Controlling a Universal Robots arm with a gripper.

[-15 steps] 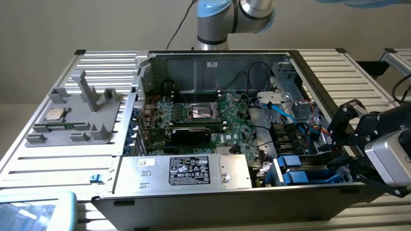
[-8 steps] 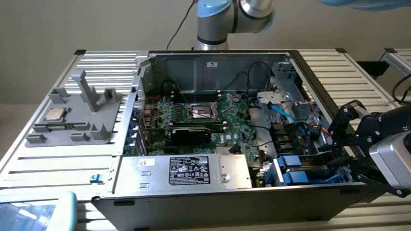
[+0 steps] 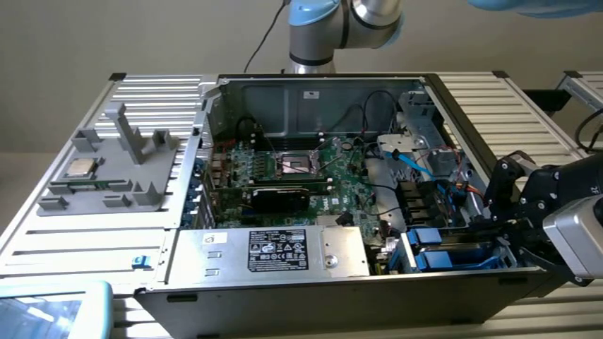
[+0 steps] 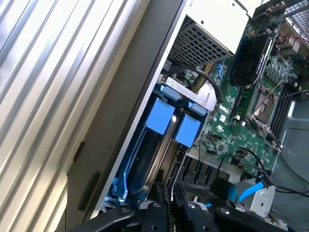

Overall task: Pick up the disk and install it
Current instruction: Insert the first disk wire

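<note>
The disk (image 4: 147, 159) lies in the drive bay at the open computer case's corner, on the exterior view's right, framed by its blue carrier with two blue end tabs (image 4: 159, 118). In the exterior view the disk (image 3: 462, 248) lies low beside the case wall. My gripper (image 4: 170, 200) hangs just over the disk's near end, the black fingers (image 4: 157, 208) drawn together to a thin slit with nothing seen between them. I cannot tell whether they touch the carrier. From outside the case, my gripper (image 3: 479, 224) reaches in over the side wall.
A silver power-supply box (image 3: 282, 251) fills the case's front. The motherboard (image 3: 301, 169) with its open socket lies behind it, and a blue cable (image 3: 414, 159) and black wires run near the bay. A grey fixture (image 3: 123, 162) holding a CPU chip (image 3: 78, 168) stands on the ribbed table.
</note>
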